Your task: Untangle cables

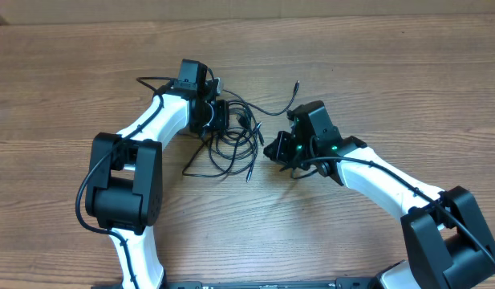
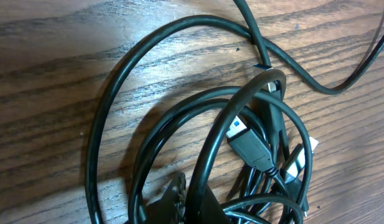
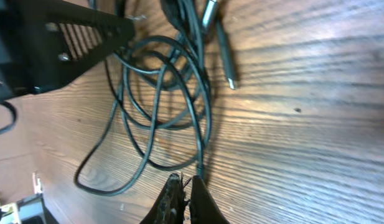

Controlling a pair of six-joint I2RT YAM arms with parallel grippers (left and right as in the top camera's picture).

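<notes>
we see the wooden table (image 1: pixel 391 64) filling almost the whole overhead view. its far edge runs along the top, and bare wood lies open at the far right, the far left and the near middle between the two bases.

the left arm (image 1: pixel 163 120) reaches from the near left toward the far middle. the right arm (image 1: pixel 391 181) reaches from the near right toward the middle. the two wrists end up near each other, with only a narrow patch of wood between them.

the cables (image 1: pixel 235 144) lie in that patch, at the middle of the table and well clear of every edge. they are a tangle of thin black loops crossing over one another. one loose strand (image 1: pixel 279 107) curls off to the far right and ends in a small plug.

the left gripper (image 1: pixel 220 117) sits at the far left side of the tangle, its fingers pressed together low among the loops. we cannot tell whether a cord is caught in them. the right gripper (image 3: pixel 184 190) sits at the right side of the tangle, its tips pressed together. a cord runs right up to the tips, but we cannot tell whether it is pinched.

close to the left gripper a black usb plug (image 2: pixel 251 146) with a pale blue tip lies across the loops.
</notes>
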